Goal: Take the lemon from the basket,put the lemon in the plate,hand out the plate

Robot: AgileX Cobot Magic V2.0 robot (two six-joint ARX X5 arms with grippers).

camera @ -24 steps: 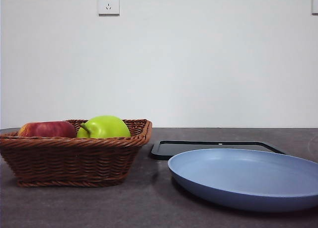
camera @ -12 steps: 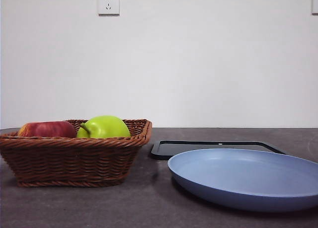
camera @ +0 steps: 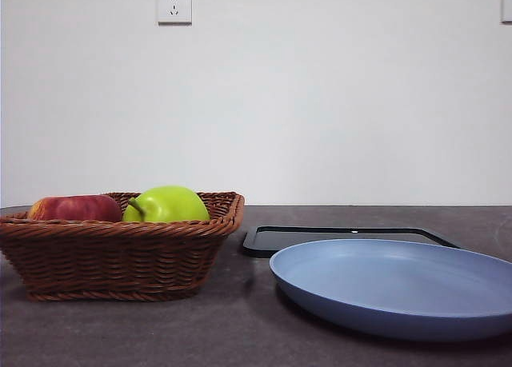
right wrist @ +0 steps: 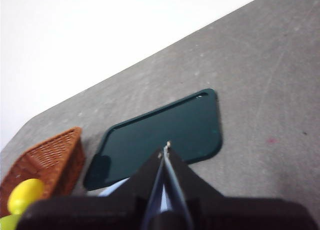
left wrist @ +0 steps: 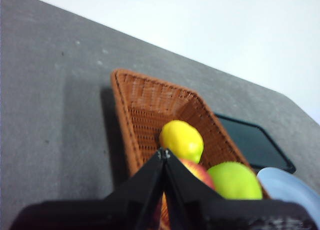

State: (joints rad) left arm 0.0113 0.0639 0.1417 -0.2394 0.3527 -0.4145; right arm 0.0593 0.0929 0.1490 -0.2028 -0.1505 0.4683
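Note:
The lemon (left wrist: 182, 140) lies in the brown wicker basket (left wrist: 141, 109) beside a red apple (left wrist: 197, 172) and a green apple (left wrist: 234, 181). In the front view the basket (camera: 120, 251) stands at the left and the lemon is hidden behind the fruit. The light-blue plate (camera: 400, 285) lies at the right. My left gripper (left wrist: 163, 152) is shut, short of the basket on its near side. My right gripper (right wrist: 166, 149) is shut, short of the black tray on its near side. Neither gripper shows in the front view. The right wrist view also shows the lemon (right wrist: 25, 195) and the basket (right wrist: 47, 157).
A flat black tray (camera: 344, 237) lies behind the plate; it also shows in the right wrist view (right wrist: 160, 135) and the left wrist view (left wrist: 255, 146). The red apple (camera: 76, 208) and the green apple (camera: 166, 204) rise above the basket rim. A white wall stands behind the grey table.

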